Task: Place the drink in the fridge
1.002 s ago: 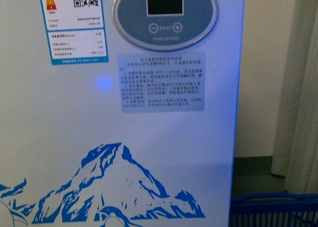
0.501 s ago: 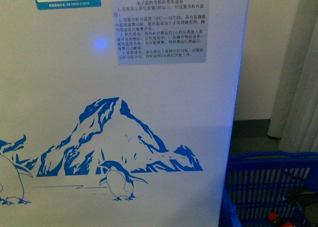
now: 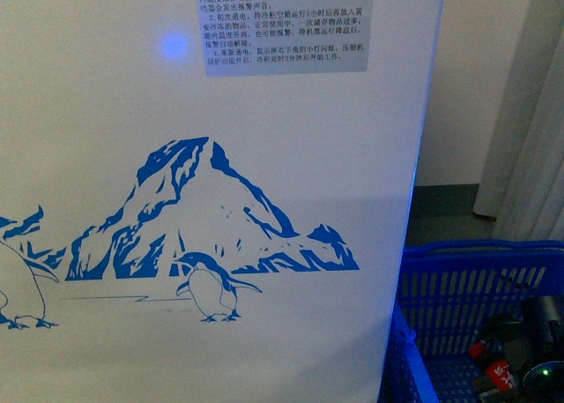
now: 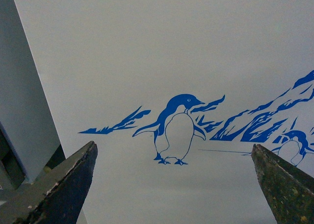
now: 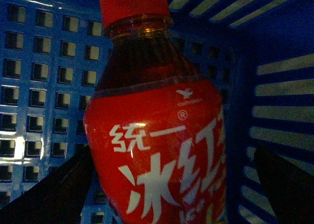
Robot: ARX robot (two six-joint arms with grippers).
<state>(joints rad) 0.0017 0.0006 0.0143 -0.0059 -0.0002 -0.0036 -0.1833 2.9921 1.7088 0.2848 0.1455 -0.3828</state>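
Nothing stowed: right gripper [image 5: 171, 158], spread, straddles drink [image 5: 152, 136] in blue basket [image 5: 44, 62], four o'clock of fridge [image 3: 106, 112]; left gripper [image 4: 172, 146] gapes.

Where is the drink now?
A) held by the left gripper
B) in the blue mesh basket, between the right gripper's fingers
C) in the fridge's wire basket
B: the right wrist view shows the drink between the open fingers of the right gripper, with the blue basket mesh behind it.

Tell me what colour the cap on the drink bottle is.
Red. The cap of the drink shows best in the right wrist view.
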